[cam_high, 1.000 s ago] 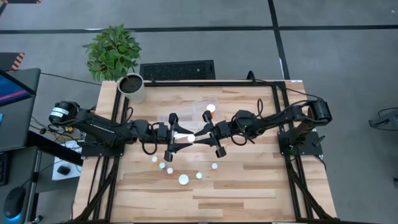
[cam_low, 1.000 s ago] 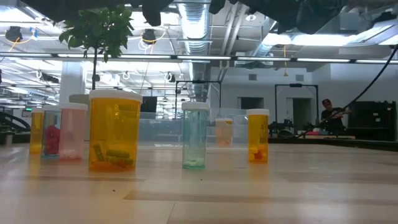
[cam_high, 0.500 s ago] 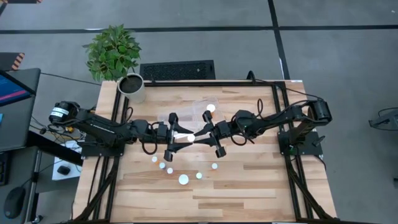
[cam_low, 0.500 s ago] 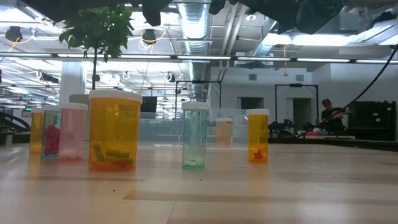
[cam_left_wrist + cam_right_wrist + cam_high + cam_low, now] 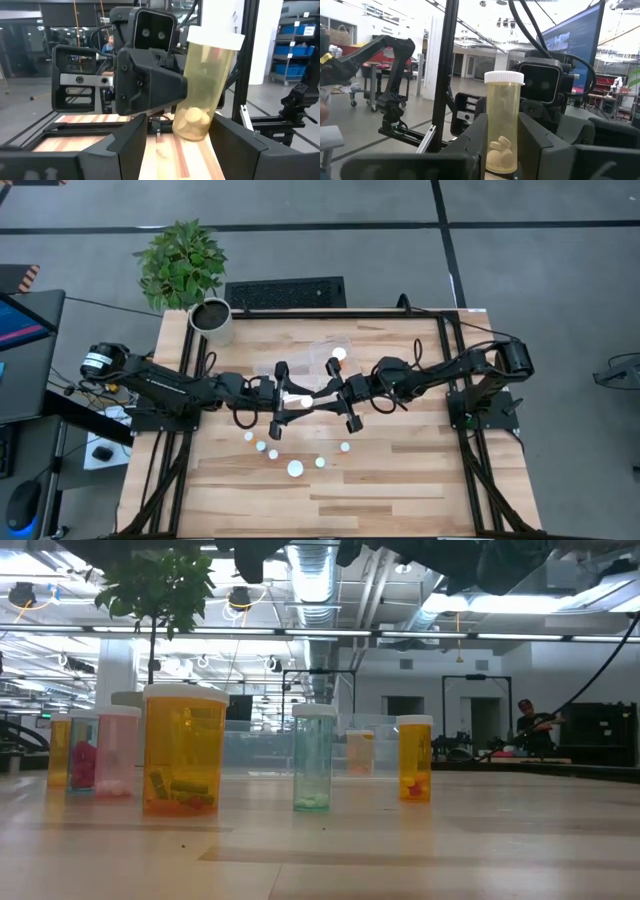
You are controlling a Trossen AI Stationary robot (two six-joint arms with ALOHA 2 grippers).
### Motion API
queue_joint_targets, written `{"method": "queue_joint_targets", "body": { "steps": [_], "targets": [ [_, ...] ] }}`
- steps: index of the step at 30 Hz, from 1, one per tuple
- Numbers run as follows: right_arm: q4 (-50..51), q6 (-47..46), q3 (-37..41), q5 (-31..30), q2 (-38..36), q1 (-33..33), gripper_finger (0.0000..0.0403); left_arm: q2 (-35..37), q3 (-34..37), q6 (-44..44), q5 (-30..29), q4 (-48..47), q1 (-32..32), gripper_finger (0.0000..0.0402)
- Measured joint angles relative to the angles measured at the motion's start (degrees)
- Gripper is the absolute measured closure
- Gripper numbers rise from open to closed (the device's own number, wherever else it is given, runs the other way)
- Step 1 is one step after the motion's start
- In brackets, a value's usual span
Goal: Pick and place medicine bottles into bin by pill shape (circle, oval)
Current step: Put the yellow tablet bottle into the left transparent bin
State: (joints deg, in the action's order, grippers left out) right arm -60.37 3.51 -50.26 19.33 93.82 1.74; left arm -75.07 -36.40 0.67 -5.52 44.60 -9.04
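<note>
Right gripper (image 5: 502,145): clamps pill bottle (image 5: 503,122) low on its body, above mid-bench near the bin (image 5: 328,352). Left gripper (image 5: 177,137): part-open alongside, contact unclear. Light, rigid, slick plastic; grasp mid-body, seemingly round tablets.

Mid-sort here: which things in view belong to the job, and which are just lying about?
Job:
- held bottle, in the right end effector at table centre; left end effector open around it
- loose bottles on the table
- clear bin, one bottle inside

Lying about:
- potted plant
- monitor
</note>
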Motion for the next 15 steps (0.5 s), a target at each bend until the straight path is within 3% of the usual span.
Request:
{"method": "queue_joint_targets", "body": {
  "steps": [5,15],
  "targets": [
    [0.1,0.0,0.0,0.0,0.0,0.0,0.0315,0.0,0.0,0.1,0.1,-0.2,0.0,0.0211],
    [0.0,0.0,0.0,0.0,0.0,0.0,0.0315,0.0,0.0,0.1,1.2,-0.1,0.0,0.0273]
  ]
}}
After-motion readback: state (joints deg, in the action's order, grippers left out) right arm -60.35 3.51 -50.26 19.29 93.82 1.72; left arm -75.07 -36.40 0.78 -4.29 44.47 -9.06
